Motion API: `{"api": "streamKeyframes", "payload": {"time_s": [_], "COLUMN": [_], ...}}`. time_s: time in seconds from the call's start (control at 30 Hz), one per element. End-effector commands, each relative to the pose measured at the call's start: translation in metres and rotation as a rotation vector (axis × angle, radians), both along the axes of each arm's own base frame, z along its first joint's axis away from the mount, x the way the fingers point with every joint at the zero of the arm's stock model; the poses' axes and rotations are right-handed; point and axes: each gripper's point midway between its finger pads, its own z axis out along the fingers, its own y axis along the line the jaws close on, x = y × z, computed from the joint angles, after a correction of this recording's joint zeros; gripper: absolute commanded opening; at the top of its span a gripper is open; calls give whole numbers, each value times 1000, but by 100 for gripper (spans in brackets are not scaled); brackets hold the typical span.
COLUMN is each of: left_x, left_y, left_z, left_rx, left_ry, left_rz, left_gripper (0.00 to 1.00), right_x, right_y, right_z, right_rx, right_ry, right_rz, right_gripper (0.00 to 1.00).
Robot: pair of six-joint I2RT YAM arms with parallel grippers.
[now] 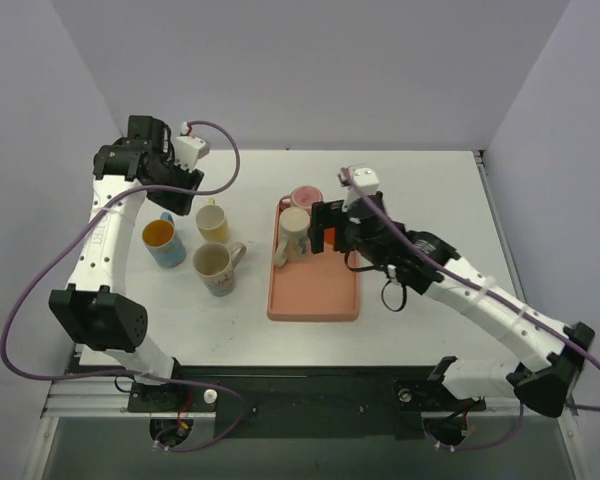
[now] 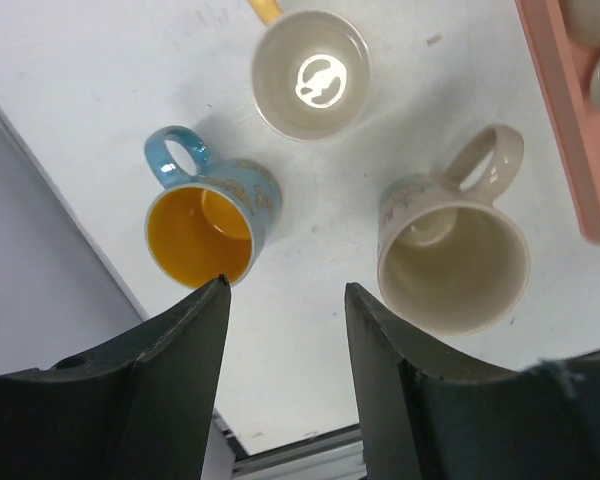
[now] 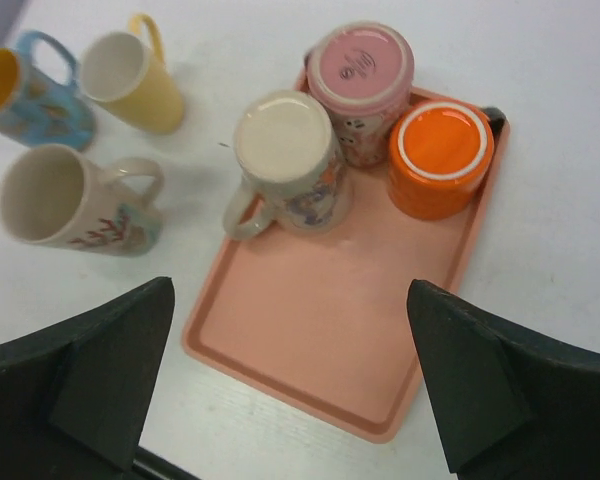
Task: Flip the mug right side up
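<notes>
On the salmon tray, three mugs are sitting bottom-up. A cream patterned mug is standing close against a pink mug, and an orange mug is just beside the pink one. The right claw is hovering above the tray with its fingers spread wide, holding nothing.

The cream patterned mug looks like the one to take, as it is facing the claw and its handle is pointing out toward the tray's rim. A sound grasp would be going across the body, with the fingers keeping off the handle and away from the pink mug. Lifting clear of the rim before rolling the wrist should be avoiding a knock.

Over on the worktop, the left claw is hanging partly open and empty above three upright mugs: a blue mug, a yellow mug and a cream mug with a red print.
</notes>
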Motion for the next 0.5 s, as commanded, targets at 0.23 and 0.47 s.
{"api": "streamKeyframes", "payload": {"time_s": [0.23,0.47], "left_x": [29,25], "left_y": [18,34], "left_z": [39,36], "left_rx": [-168,-145], "left_ry": [-351,-378], "left_rz": [313,349], "left_gripper": [60,60], "right_x": [10,20], "right_y": [44,76], "right_z": [-46,-93], "right_rx": [-402,-461], "right_ry": [-116,-36], "right_rz": [-410,-412], "right_gripper": [92,90]}}
